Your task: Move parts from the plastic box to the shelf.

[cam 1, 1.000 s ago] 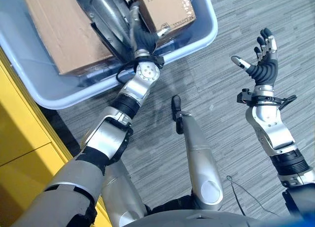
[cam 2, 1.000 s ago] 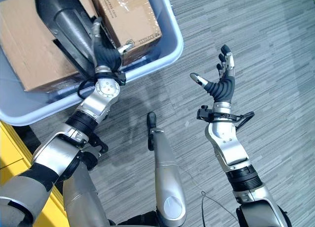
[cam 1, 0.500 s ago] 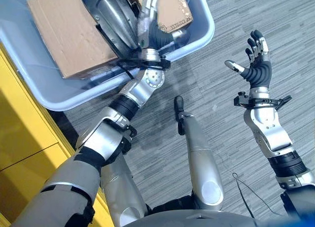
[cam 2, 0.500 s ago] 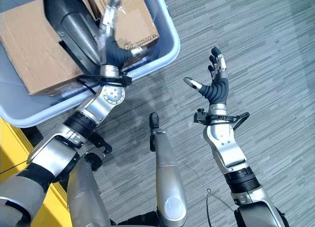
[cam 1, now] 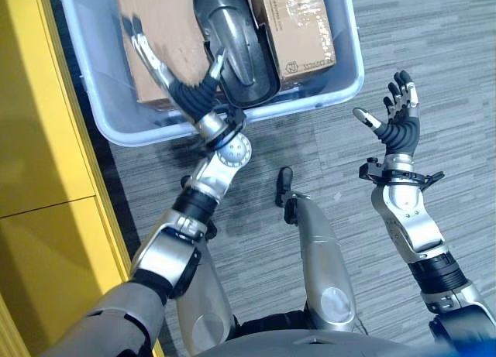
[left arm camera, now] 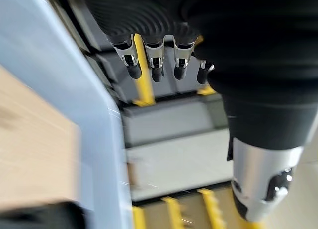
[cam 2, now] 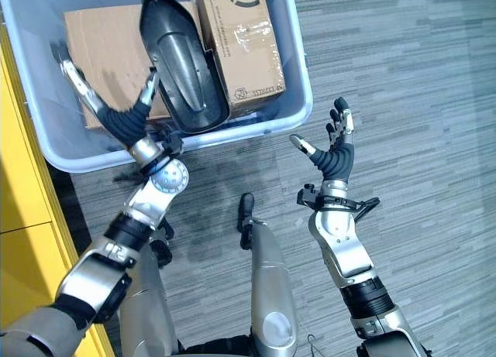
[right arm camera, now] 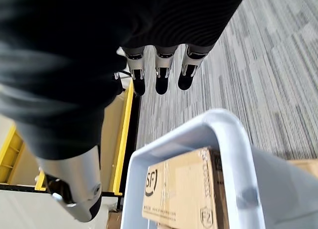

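A pale blue plastic box [cam 1: 314, 101] on the floor holds a long black moulded part [cam 1: 236, 47] between two cardboard boxes, one on the left [cam 1: 167, 32] and one on the right [cam 1: 298, 24]. My left hand [cam 1: 190, 97] hovers over the left cardboard box beside the black part, fingers spread and straight, holding nothing. In the left wrist view its fingers [left arm camera: 155, 65] point past the box wall [left arm camera: 84, 114]. My right hand [cam 1: 399, 121] is raised open over the floor to the right of the box, empty. The yellow shelf [cam 1: 39, 140] stands on the left.
Grey striped carpet [cam 1: 434, 47] covers the floor to the right of and in front of the box. The right wrist view looks over the box rim [right arm camera: 218, 124] onto a taped cardboard box [right arm camera: 184, 189].
The camera has swung, so the box now stands squarer at the top. My left hand has risen and moved over the left cardboard box, its fingers still spread. The right hand stays open.
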